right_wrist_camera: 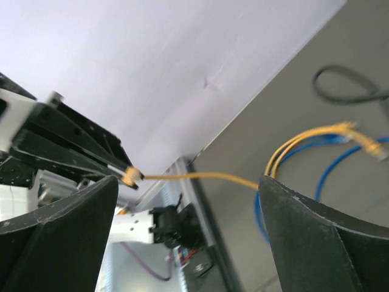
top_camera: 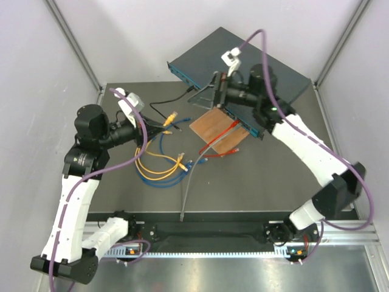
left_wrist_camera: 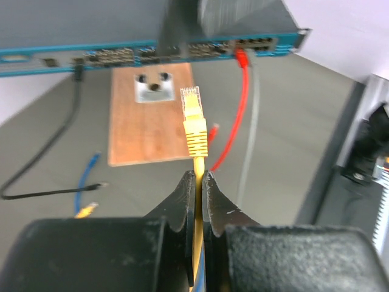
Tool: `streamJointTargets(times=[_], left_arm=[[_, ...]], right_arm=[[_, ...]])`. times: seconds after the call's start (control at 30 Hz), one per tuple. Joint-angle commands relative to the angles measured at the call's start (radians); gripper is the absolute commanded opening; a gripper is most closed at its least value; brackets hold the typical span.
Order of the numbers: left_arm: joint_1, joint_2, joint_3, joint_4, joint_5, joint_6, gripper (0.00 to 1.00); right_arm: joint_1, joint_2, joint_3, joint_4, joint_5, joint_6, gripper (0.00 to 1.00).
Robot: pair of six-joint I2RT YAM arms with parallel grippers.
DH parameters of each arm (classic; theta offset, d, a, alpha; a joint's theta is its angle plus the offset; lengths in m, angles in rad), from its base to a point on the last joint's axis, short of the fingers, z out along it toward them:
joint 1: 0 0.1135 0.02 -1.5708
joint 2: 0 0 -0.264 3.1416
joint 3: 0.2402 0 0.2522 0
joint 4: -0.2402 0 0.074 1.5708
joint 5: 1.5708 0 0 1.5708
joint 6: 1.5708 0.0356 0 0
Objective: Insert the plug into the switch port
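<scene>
Left wrist cam: yellow plug (left_wrist_camera: 192, 108) held up mid-frame, its cable (left_wrist_camera: 198, 165) clamped tight by left gripper (left_wrist_camera: 200, 182). Switch (left_wrist_camera: 121, 53) seen across top edge, apart from plug. Right gripper (right_wrist_camera: 188, 182) spread wide, w/ nothing held.

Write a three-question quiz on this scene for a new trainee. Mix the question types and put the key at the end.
1. True or false: the left gripper is shut on the yellow cable just behind its plug.
2. Which cable is already plugged into the switch? A) blue B) red C) yellow
3. Fill in: the right gripper has its jaws ____.
Key: 1 true; 2 B, the red cable; 3 open, with nothing between them.
</scene>
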Motion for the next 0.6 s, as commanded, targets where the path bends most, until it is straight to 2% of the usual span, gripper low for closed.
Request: streamJointTargets(times=[0.0, 0.2, 0.3, 0.33, 0.43, 0.47, 0.57], left_arm=[[-0.055, 0.033, 0.035, -0.118, 0.02, -0.008, 0.0], [-0.276, 0.123, 0.076, -0.112, -0.195, 0.012, 0.0], [-0.347, 0.128, 0.067, -0.024, -0.215, -0.018, 0.0], [-0.374, 0.123, 0.058, 0.004, -0.298, -0.063, 0.0], [-0.521, 0.12, 0.028, 0.056, -0.43, -0.069, 0.0], [-0.605, 0.141, 0.031, 0.058, -0.484, -0.069, 0.0], [-0.722, 0.186, 0.056, 0.06, -0.624, -0.091, 0.0]], right_arm=[[-0.055, -0.142, 0.07, -0.036, 0.039, -0.145, 0.96], [-0.195, -0.266, 0.018, -0.116, 0.078, -0.237, 0.98], [-0.299, -0.338, -0.033, -0.13, 0.074, -0.224, 1.0], [-0.355, -0.355, -0.044, -0.145, 0.079, -0.219, 1.0], [-0.466, -0.43, -0.088, -0.196, 0.1, -0.208, 1.0], [-0.492, -0.462, -0.113, -0.208, 0.101, -0.207, 1.0], [-0.581, -0.505, -0.137, -0.291, 0.11, -0.205, 0.99]])
